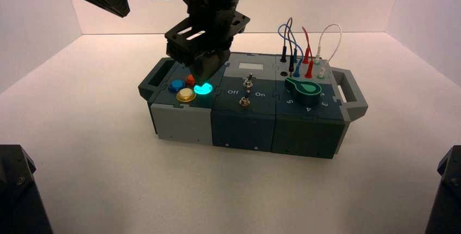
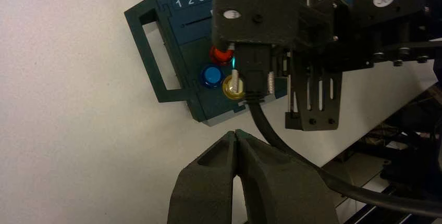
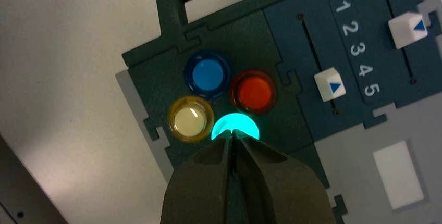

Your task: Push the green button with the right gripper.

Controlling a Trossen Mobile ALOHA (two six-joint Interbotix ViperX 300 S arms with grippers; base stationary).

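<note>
The green button (image 1: 203, 88) glows bright teal at the box's left end, beside the blue (image 1: 175, 85), red (image 1: 190, 79) and yellow (image 1: 185, 94) buttons. My right gripper (image 1: 205, 77) is shut, and its pointed tip rests on the green button. In the right wrist view the closed tip (image 3: 233, 134) covers the near edge of the lit green button (image 3: 235, 125). My left gripper (image 1: 124, 11) is shut and empty. It hangs high above the table, left of the box, and its tip also shows in the left wrist view (image 2: 236, 132).
The box (image 1: 185, 122) holds two toggle switches (image 1: 247, 81) marked Off and On in its middle. A dark-green knob (image 1: 304, 88) and plugged wires (image 1: 304, 49) are at its right end. Two white sliders (image 3: 330, 84) flank numbers 1 to 5. Handles (image 1: 348, 90) stick out at both ends.
</note>
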